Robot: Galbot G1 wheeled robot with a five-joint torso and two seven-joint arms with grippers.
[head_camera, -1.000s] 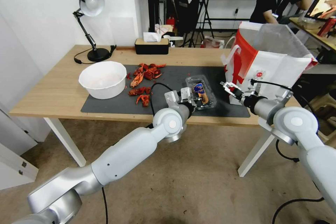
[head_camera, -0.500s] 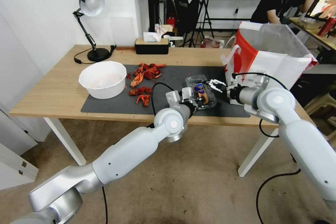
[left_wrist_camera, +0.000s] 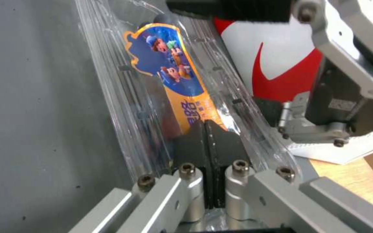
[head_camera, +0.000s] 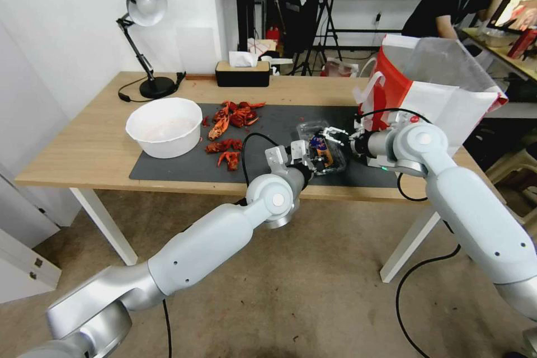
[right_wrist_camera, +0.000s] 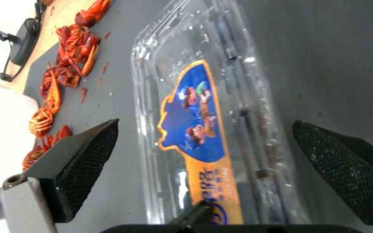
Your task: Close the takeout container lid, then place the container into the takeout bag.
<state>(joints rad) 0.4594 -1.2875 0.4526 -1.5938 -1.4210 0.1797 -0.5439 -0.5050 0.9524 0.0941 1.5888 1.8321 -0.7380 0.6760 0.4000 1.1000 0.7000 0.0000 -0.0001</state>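
Resting on the dark mat (head_camera: 184, 165) in the head view, the takeout container (head_camera: 321, 148) lies between both grippers. Left wrist view: the left gripper (left_wrist_camera: 206, 142) pinches its lid (left_wrist_camera: 169, 74). Right wrist view: the right gripper (right_wrist_camera: 208, 168) hangs spread above the label (right_wrist_camera: 195, 129).

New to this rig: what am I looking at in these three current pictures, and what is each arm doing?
A two-armed robot works at a wooden table. One picture comes from its head, the others from cameras on each wrist. On the dark mat lie a white bowl, red crayfish shells and the takeout container, its lid bearing a blue-orange cartoon label. The left gripper is pinched shut on the container's near edge. The right gripper hovers open above it. The takeout bag stands to the right.
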